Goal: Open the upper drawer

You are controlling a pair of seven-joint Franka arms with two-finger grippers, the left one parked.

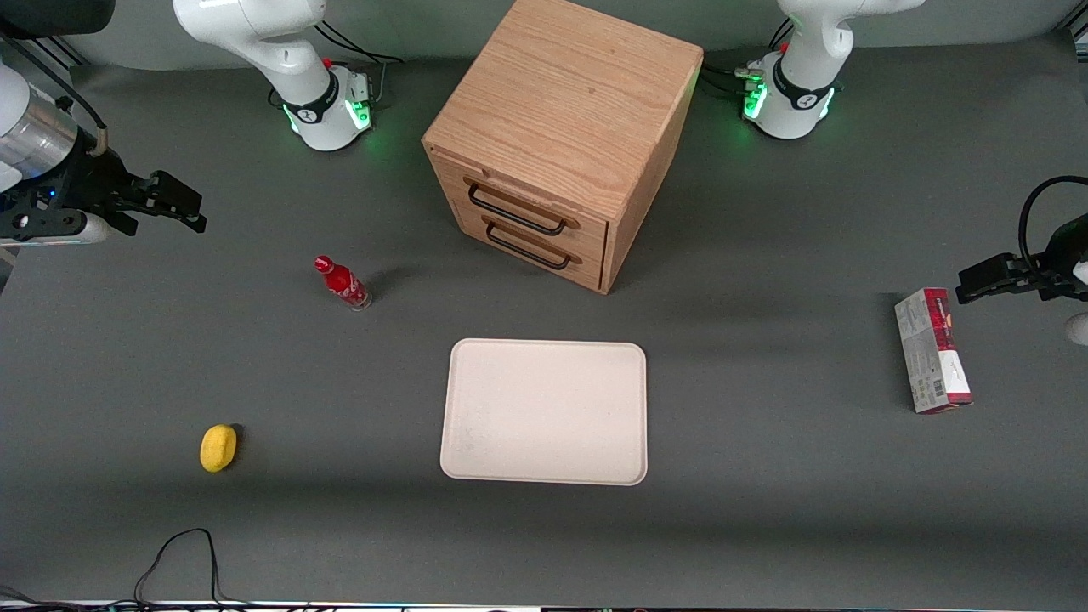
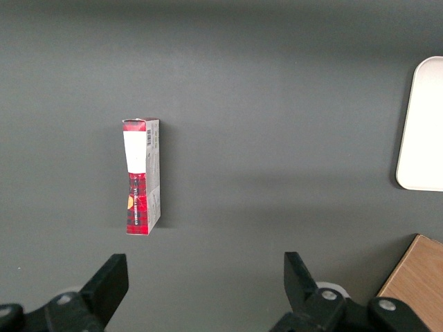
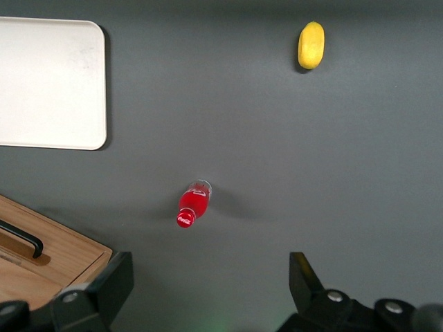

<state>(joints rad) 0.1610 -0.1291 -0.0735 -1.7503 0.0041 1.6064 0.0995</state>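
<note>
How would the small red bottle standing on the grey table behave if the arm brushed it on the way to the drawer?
The small red bottle stands upright, tall over a narrow base, so it would probably tip, then likely roll, being round. The open gripper hangs toward the working arm's end, apart from it, and the upper drawer looks shut.

Front view as I see it from my station: a matte dark grey surface (image 1: 765,510) fills the frame, crossed by soft, broad shadow bands. A paler grey backdrop (image 1: 408,25) runs along the top edge. A black cable (image 1: 183,544) loops in at the bottom edge.
</note>
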